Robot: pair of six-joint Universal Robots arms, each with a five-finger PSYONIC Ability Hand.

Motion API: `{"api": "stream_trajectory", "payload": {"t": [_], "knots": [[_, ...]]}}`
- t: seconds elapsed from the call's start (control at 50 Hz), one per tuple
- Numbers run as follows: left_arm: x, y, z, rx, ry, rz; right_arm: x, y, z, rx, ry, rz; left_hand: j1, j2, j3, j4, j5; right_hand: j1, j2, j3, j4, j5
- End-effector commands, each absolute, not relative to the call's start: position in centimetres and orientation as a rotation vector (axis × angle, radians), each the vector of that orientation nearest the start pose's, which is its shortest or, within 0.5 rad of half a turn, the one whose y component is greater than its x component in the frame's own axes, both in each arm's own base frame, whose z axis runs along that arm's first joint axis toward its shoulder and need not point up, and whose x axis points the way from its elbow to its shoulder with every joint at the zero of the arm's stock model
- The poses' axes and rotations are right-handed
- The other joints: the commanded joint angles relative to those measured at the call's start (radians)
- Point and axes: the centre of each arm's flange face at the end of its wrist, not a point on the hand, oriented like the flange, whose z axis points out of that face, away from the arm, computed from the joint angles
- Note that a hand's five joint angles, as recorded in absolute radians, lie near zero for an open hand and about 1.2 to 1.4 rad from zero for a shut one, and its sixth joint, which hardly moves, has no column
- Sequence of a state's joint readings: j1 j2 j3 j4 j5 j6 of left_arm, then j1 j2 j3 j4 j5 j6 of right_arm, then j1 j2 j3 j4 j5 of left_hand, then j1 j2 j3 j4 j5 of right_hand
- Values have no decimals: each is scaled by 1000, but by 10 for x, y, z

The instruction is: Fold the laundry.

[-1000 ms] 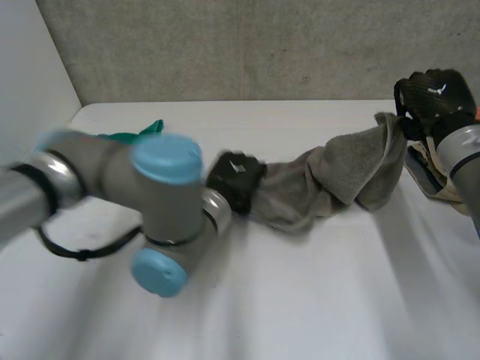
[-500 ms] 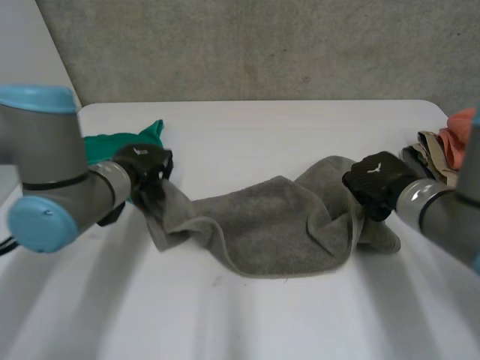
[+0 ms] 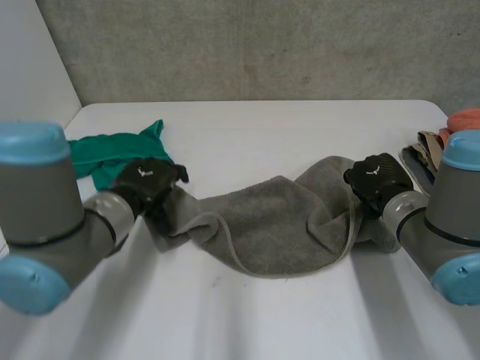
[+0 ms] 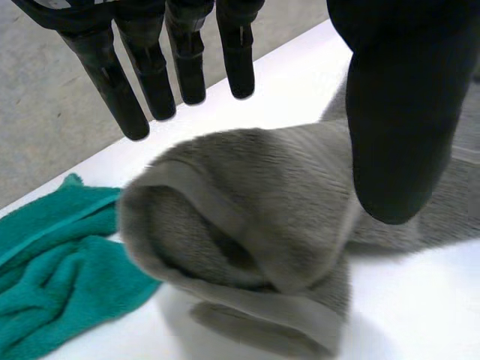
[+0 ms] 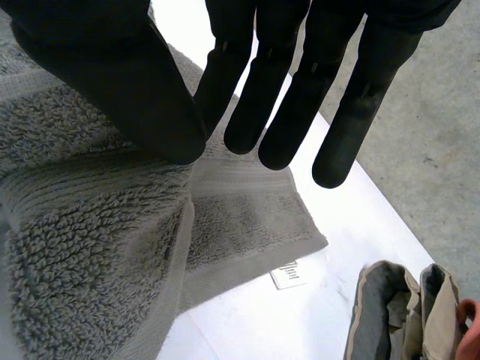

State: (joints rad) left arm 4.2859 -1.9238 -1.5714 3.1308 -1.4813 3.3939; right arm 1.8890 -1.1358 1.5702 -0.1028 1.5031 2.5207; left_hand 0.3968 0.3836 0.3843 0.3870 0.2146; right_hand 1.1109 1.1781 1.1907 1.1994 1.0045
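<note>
A grey towel (image 3: pixel 270 232) lies rumpled across the middle of the white table (image 3: pixel 300 127). My left hand (image 3: pixel 146 184) hovers over the towel's left end with its fingers (image 4: pixel 157 82) straight and the thumb held apart. That end of the grey towel (image 4: pixel 240 225) lies folded on itself under the palm, touched by nothing. My right hand (image 3: pixel 379 180) rests at the towel's right end. There the thumb (image 5: pixel 112 67) meets the straight fingers with a fold of the grey towel (image 5: pixel 90 247) pinched between them. A white label (image 5: pixel 288 275) shows at that corner.
A green cloth (image 3: pixel 112 154) is bunched at the back left, close beside the left hand and next to the towel's end (image 4: pixel 52 262). Folded beige cloths (image 3: pixel 439 150) and an orange one (image 3: pixel 465 118) are stacked at the table's right edge (image 5: pixel 397 307).
The towel came down from the air and now lies spread on the table. My left hand has opened and let go of its end. The right hand keeps its pinch.
</note>
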Motion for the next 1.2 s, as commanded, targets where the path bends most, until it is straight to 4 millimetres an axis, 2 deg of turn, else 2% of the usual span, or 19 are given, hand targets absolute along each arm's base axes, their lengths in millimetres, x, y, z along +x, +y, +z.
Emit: {"api": "stream_trajectory", "payload": {"t": [0.02, 0.16, 0.3, 0.38, 0.44, 0.46, 0.48, 0.52, 0.6, 0.62, 0.68, 0.7, 0.76, 0.84, 0.94, 1.02, 1.06, 1.12, 1.2], "knots": [[-277, -249, 164, 1032, 2544, -1872, 242, -288, 169, -1273, 2339, -1869, 122, 135, 134, 132, 130, 285, 218, 206, 197, 217], [-285, -269, 140, 1006, 2598, -1751, 240, -287, 168, -1270, 2346, -1865, 90, 103, 102, 99, 97, 285, 218, 206, 197, 217], [-288, -284, 134, 978, 2621, -1682, 236, -288, 167, -1262, 2358, -1864, 128, 141, 140, 137, 135, 285, 218, 206, 197, 217], [-291, -289, 137, 972, 2614, -1706, 235, -289, 166, -1261, 2362, -1862, 365, 378, 378, 375, 373, 285, 218, 206, 197, 217], [-292, -289, 144, 956, 2626, -1732, 234, -291, 167, -1259, 2359, -1872, 676, 689, 688, 685, 683, 285, 218, 206, 197, 217], [-293, -286, 151, 943, 2635, -1755, 233, -292, 169, -1258, 2360, -1877, 863, 876, 875, 873, 871, 285, 218, 206, 197, 217], [-292, -284, 156, 933, 2642, -1767, 233, -293, 170, -1259, 2358, -1880, 920, 933, 932, 930, 928, 285, 218, 206, 197, 217], [-290, -280, 165, 909, 2657, -1785, 233, -295, 174, -1263, 2355, -1896, 964, 978, 977, 974, 972, 285, 218, 206, 197, 217], [-280, -268, 200, 852, 2678, -1839, 228, -298, 192, -1314, 2358, -1928, 999, 1013, 1012, 1009, 1007, 285, 218, 206, 197, 217], [-274, -263, 215, 830, 2679, -1854, 225, -298, 204, -1341, 2357, -1944, 999, 1013, 1012, 1009, 1007, 285, 218, 206, 197, 217], [-265, -253, 237, 829, 2682, -1853, 218, -298, 228, -1373, 2348, -1994, 999, 1013, 1012, 1009, 1007, 285, 218, 206, 197, 217], [-258, -246, 252, 842, 2681, -1841, 214, -295, 246, -1402, 2336, -2029, 999, 1013, 1012, 1009, 1007, 285, 218, 206, 197, 217], [-244, -234, 276, 903, 2672, -1785, 204, -286, 281, -1469, 2319, -2083, 999, 1013, 1012, 1009, 1007, 285, 218, 206, 197, 217], [-231, -223, 292, 1045, 2668, -1641, 195, -270, 308, -1587, 2306, -2064, 999, 1013, 1012, 1009, 1007, 285, 218, 206, 197, 217], [-220, -228, 289, 1144, 2707, -1450, 196, -254, 302, -1784, 2275, -1879, 999, 1013, 1012, 1009, 1007, 285, 218, 206, 197, 217], [-219, -247, 266, 1151, 2744, -1332, 207, -256, 278, -1848, 2267, -1737, 999, 1013, 1012, 1009, 1007, 285, 218, 206, 197, 217], [-221, -255, 254, 1150, 2757, -1292, 210, -264, 268, -1837, 2279, -1718, 999, 1013, 1012, 1009, 1007, 285, 218, 206, 197, 217], [-230, -280, 233, 1139, 2732, -1316, 218, -286, 248, -1778, 2314, -1741, 999, 1013, 1012, 1009, 1007, 285, 218, 206, 197, 217], [-246, -319, 228, 1103, 2581, -1540, 228, -322, 235, -1662, 2349, -1889, 988, 1001, 1001, 998, 996, 285, 218, 206, 197, 217]]}}
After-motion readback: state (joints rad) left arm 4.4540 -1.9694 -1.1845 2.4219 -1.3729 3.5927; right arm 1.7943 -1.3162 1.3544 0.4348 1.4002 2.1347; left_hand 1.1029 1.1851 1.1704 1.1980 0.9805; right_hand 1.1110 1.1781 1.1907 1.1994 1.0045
